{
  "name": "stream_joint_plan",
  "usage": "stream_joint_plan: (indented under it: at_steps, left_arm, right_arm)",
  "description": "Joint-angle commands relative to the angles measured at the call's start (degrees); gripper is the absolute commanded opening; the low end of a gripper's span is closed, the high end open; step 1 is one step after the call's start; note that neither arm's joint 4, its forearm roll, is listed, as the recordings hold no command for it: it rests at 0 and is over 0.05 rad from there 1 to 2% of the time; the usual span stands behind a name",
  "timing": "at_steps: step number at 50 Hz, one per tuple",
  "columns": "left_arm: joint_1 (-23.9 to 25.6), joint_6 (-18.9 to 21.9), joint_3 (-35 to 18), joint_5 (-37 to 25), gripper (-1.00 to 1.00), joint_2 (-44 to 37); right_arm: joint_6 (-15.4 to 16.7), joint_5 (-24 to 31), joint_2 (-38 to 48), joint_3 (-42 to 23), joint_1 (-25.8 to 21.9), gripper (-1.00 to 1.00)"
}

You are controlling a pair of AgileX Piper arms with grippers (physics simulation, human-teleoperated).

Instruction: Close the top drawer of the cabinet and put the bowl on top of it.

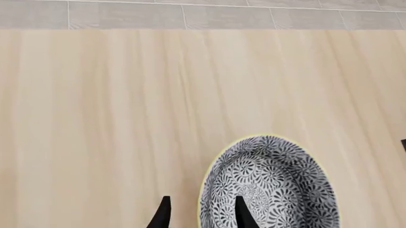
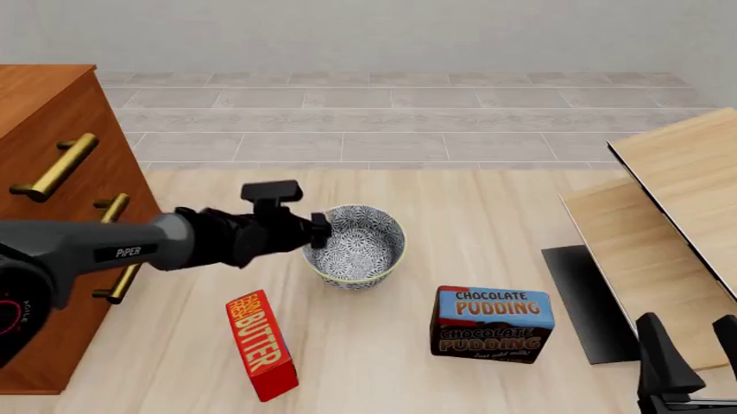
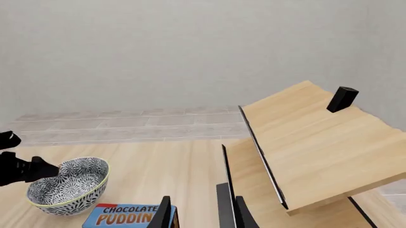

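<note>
The bowl (image 2: 359, 250), blue-grey floral with a pale rim, stands on the pale floor in mid view. My left gripper (image 2: 321, 231) is at its left rim, open. In the left wrist view the bowl (image 1: 279, 185) has one finger inside and one outside, so the left gripper (image 1: 203, 216) straddles the rim. The reddish-brown cabinet (image 2: 34, 90) stands at far left. The top drawer (image 2: 67, 129) shows its brass handle (image 2: 54, 168); how far out it stands I cannot tell. My right gripper (image 2: 691, 345) is open and holds nothing at the lower right, far from the bowl (image 3: 68, 185).
A red butter box (image 2: 261, 345) lies in front of the bowl. A chocolate pudding box (image 2: 493, 323) sits to the bowl's right. Pale wooden boards (image 2: 679, 172) and a black panel (image 2: 585, 302) stand tilted at right, close to my right gripper (image 3: 201, 216).
</note>
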State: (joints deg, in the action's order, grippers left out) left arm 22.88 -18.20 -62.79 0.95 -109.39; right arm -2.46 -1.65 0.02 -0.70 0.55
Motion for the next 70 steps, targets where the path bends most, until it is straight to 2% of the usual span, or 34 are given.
stream_joint_plan:
  at_steps: [1,41,42,57,70]
  left_arm:
    - [0.5,-1.0,0.3,1.3,1.00,-1.8]
    - [1.2,-2.8,1.7,3.9,1.00,-4.2]
    - [0.9,-2.3,1.6,3.8,-1.00,-4.1]
    - [-0.8,-1.8,1.8,3.9,-1.00,-2.4]
    - [0.8,-4.8,2.6,4.7,-1.00,-0.4]
  right_arm:
    - [-0.1,0.0,0.0,-0.1,0.1,1.00]
    - [-0.2,-0.1,0.0,-0.2,0.2,1.00]
    - [-0.2,-0.2,0.0,-0.1,0.2,1.00]
    - [0.2,-0.1,0.0,0.0,-0.1,1.00]
    - [0.2,-0.2,0.0,0.0,-0.2,1.00]
